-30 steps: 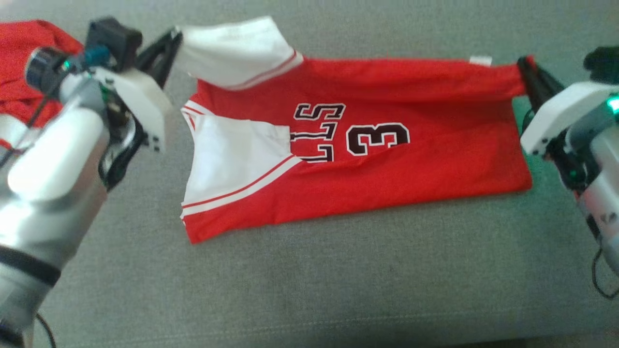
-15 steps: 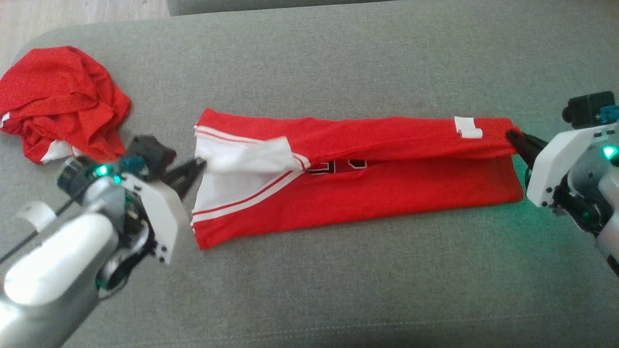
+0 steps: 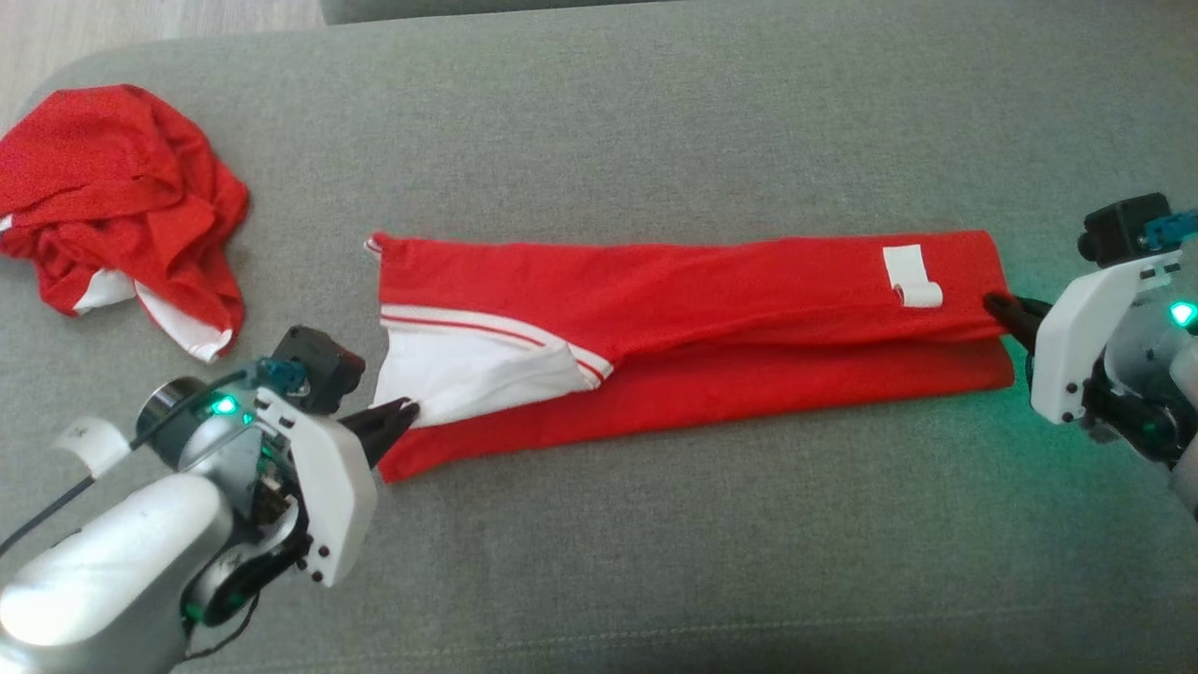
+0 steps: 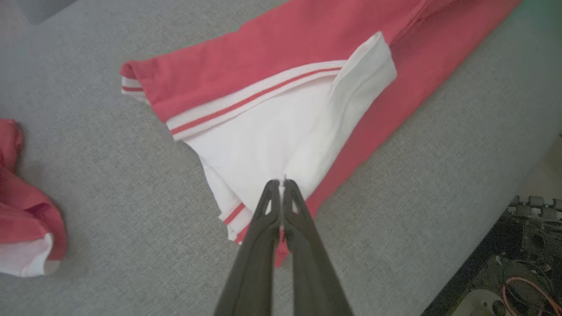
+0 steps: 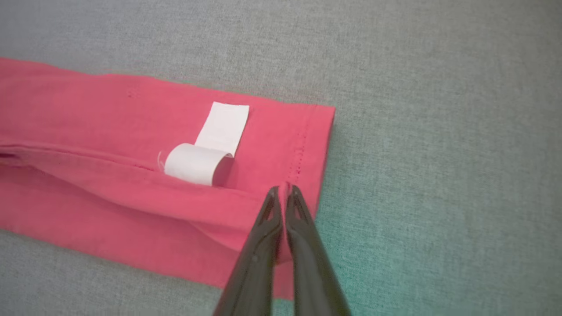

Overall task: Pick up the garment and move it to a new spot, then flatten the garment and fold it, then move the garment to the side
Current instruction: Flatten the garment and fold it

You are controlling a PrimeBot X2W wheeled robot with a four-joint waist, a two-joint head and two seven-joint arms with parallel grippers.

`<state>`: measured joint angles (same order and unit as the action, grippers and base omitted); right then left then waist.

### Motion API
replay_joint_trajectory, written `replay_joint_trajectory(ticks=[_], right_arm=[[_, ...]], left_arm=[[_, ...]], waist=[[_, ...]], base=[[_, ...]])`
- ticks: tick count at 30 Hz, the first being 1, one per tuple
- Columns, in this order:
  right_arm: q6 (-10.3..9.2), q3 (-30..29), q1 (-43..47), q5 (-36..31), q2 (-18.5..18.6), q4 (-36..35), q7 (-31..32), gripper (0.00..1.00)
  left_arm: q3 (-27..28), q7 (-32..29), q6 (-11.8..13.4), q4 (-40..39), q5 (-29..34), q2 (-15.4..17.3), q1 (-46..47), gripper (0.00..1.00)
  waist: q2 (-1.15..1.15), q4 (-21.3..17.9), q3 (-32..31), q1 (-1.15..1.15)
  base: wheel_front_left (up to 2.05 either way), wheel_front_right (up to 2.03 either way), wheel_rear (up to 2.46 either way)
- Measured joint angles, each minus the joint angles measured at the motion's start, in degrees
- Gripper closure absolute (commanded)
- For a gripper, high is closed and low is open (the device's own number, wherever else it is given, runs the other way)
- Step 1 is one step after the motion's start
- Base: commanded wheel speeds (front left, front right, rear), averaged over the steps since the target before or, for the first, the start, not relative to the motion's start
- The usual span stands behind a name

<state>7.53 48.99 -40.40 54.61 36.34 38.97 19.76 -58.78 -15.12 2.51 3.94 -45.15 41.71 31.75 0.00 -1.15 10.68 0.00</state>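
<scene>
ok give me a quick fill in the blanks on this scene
1. The folded jersey lies on a ____ cushion.
2. The left gripper has its jaws shut on the jersey's ____ panel.
3. Beside the right gripper, a curled label lies on ____ fabric.
Missing words: grey; white; red

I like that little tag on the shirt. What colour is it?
The tag is white; right wrist view best.

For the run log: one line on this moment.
phase: fold | left end effector: shut on jersey | right end effector: shut on jersey
</scene>
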Motion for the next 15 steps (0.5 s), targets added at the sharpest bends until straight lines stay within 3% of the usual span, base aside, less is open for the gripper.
replay_joint_trajectory(ticks=[2, 4, 6, 8, 9, 12, 15], right_arm=[[0.00, 0.12, 0.00, -0.15, 0.12, 0.23, 0.52, 1.00], [0.00, 0.15, 0.03, -0.15, 0.12, 0.91, 1.52, 0.00], [0.00, -0.27, 0.02, -0.14, 0.09, 1.60, 1.59, 0.00], [0.00, -0.59, 0.05, 0.37, 0.04, 2.08, 3.07, 0.00], [0.00, -0.75, 0.06, 0.34, 0.04, 2.10, 3.02, 0.00], [0.00, -1.46, 0.03, 0.23, 0.04, 2.11, 2.37, 0.00], [0.00, -3.41, -0.01, -0.33, 0.02, 2.20, -0.48, 0.00]], left_arm=[[0.01, 0.00, 0.00, 0.09, 0.00, 0.21, 0.03, 1.00], [-0.19, -0.87, -0.07, 0.20, -0.13, 0.22, 0.02, 1.00], [-0.73, -1.59, -0.57, 0.51, -0.31, 0.24, 0.02, 1.00], [-1.40, -2.03, -0.54, 1.30, -0.33, 0.24, 0.00, 0.17], [-1.48, -2.29, -0.53, 1.40, -0.34, 0.24, 0.00, 0.00], [-1.43, -2.34, -0.25, 1.41, -0.40, 0.24, 0.00, 0.00], [-0.79, -0.29, 1.55, 1.72, 0.25, 0.24, 0.01, 0.00]], waist=[[0.00, -0.09, 0.12, 0.00], [0.00, -0.17, 0.17, 0.00], [0.00, -0.30, 0.28, 0.00], [0.00, -0.42, 0.31, 0.00], [0.00, -0.50, 0.28, 0.00], [0.00, -0.62, 0.19, 0.00], [0.00, -0.76, -0.13, 0.00]], base=[[0.00, 0.00, 0.00], [0.00, 0.00, 0.00], [0.00, 0.00, 0.00], [0.00, 0.00, 0.00], [0.00, 0.00, 0.00], [0.00, 0.00, 0.00], [0.00, 0.00, 0.00]])
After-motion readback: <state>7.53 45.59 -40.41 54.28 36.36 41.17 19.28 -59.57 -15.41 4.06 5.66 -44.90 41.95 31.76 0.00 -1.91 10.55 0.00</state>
